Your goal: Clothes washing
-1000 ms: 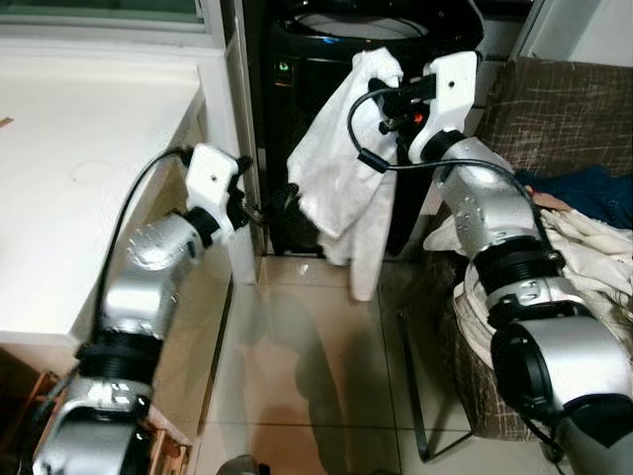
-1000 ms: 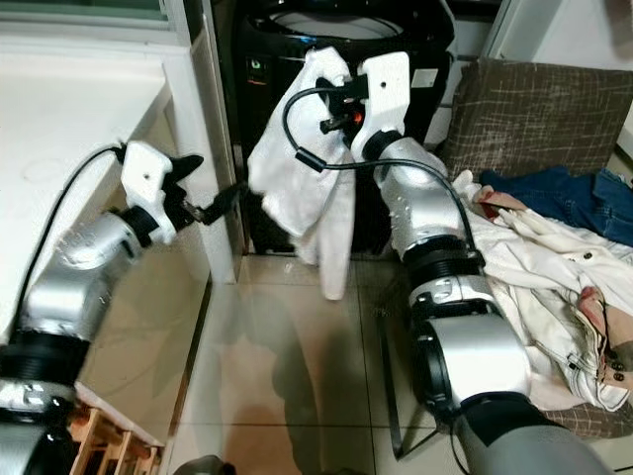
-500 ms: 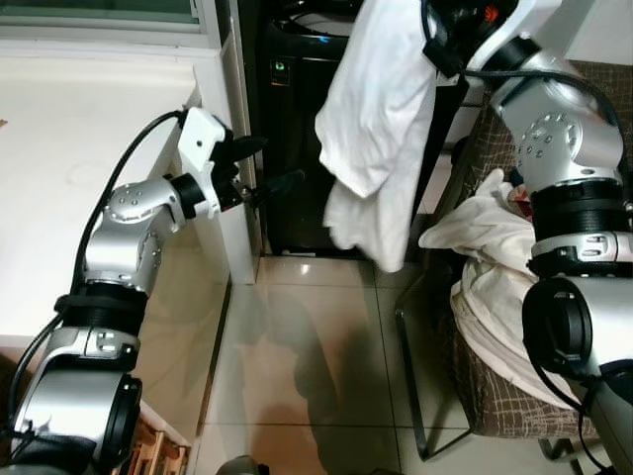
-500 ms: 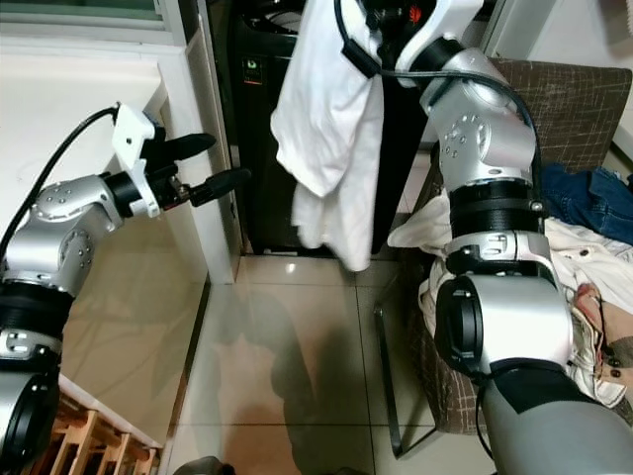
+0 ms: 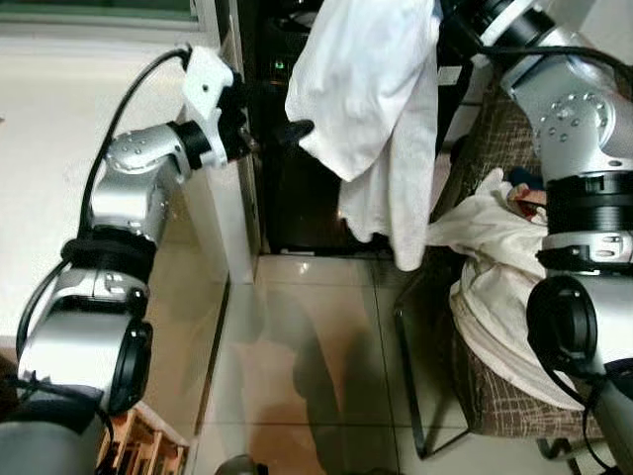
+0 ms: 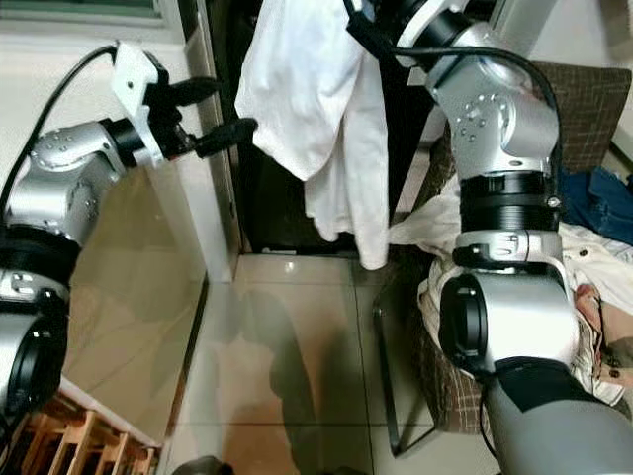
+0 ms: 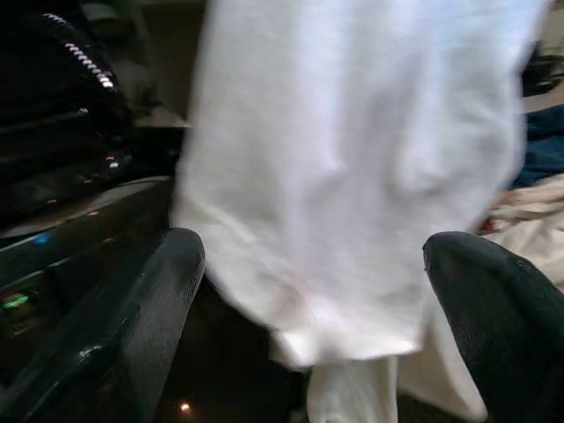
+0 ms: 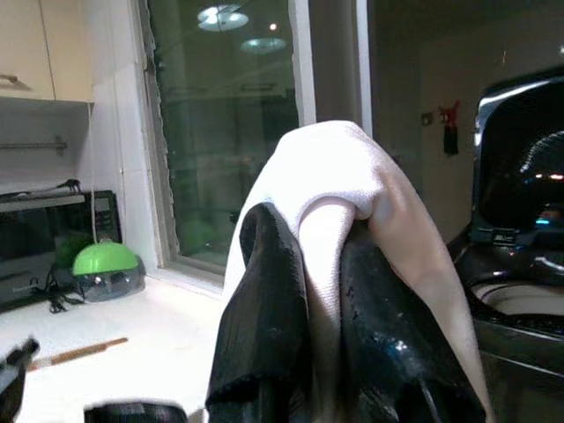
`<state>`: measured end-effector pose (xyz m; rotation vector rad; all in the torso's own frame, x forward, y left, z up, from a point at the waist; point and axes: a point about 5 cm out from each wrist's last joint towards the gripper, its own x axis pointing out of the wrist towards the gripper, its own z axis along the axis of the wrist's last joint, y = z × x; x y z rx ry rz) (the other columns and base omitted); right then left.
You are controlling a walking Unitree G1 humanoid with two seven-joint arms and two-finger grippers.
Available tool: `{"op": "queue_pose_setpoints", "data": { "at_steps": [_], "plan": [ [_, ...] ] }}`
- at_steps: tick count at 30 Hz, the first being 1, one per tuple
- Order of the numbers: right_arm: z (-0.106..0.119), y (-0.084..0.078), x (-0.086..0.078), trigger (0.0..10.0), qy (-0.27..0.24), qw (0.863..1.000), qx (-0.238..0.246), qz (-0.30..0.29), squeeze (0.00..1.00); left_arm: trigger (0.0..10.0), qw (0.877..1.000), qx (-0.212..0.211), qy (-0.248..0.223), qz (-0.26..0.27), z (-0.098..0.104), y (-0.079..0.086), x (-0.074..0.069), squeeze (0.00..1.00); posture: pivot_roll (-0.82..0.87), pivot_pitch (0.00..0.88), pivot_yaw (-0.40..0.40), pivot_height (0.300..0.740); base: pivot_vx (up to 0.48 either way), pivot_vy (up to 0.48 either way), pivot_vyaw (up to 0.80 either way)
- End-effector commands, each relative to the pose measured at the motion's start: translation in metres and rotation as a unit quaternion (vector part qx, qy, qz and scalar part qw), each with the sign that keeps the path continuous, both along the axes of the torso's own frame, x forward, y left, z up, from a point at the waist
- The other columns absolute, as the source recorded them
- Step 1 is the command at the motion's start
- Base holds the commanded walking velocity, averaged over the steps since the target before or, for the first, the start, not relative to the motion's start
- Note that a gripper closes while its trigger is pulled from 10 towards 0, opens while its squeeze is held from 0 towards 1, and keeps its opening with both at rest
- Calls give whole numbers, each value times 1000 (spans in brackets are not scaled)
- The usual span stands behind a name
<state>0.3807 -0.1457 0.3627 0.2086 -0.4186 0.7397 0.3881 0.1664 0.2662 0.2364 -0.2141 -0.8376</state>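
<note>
**White cloth held high before the washer**

A white cloth [image 5: 371, 109] is pinched by the right gripper [image 8: 308, 352], hanging in front of the black washing machine [image 5: 297, 188]. The left gripper [image 6: 223, 109], fingers spread, is held just left of it. A chair with clothes on it stands to the right. A clear container with a green lid [image 8: 107, 264] is seen in the right wrist view.

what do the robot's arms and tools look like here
Both arms are silver metal segments joined by black ring joints, with white wrist housings and black cables looping along them. The left tool has two long, rounded black fingers; the right tool has matching glossy black fingers.
</note>
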Motion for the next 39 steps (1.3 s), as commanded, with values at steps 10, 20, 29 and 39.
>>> {"op": "queue_pose_setpoints", "data": {
  "at_steps": [10, 20, 29, 39],
  "plan": [
    [27, -3, -9, 10000, -34, 999, -1, 12, 0, 10000, 1000, -5, 15, -11, 3, -1, 6, 1000, -119, 0, -79, 740, 0, 0, 0],
    [43, 38, -23, 10000, -55, 995, 17, 82, 0, 10000, 988, -97, 66, -96, 2, -45, 11, 0, -156, 0, -35, 740, 0, 0, 0],
    [35, 68, -38, 10000, -36, 989, 39, 139, 0, 10000, 989, -93, 77, -83, -7, -67, 13, 0, -164, 0, -21, 740, 0, 0, 0],
    [34, 70, -49, 10000, -32, 985, 59, 159, 0, 0, 988, -143, 56, -1, -8, -60, 19, 0, -160, 0, -17, 740, 0, 0, 0]
  ]
}}
